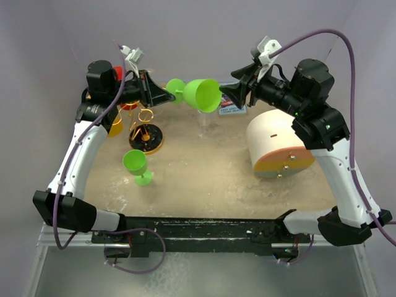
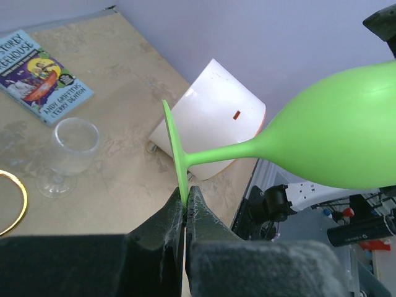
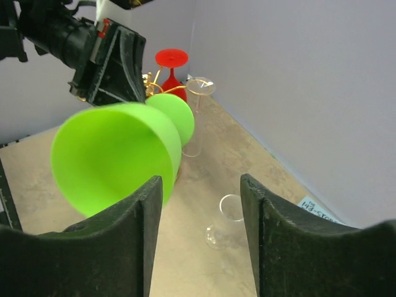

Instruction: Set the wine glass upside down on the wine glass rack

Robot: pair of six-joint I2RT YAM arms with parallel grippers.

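Pinched by its foot in the closed left hand [image 1: 159, 94], the green wine glass [image 1: 201, 94] lies sideways in mid-air, bowl pointing to 3 o'clock at the half-open right hand [image 1: 229, 94], with the wine glass rack [image 1: 146, 130] at 7 o'clock below.

Left wrist view: the only print I can read is on the cover of a book [image 2: 40, 74] lying flat on the counter [image 2: 124, 130], where the title shows "STOREY" above "REEHOUSE", its first letters cut by the frame edge, and the authors' line below reads "ANDY GRIFFITHS" and "TERRY DENTON". Right wrist view: I see only a corner of the same book [image 3: 318, 210], its lettering too partial to read. Top view: the authors' line on the cover [image 1: 234, 111] is partly readable.
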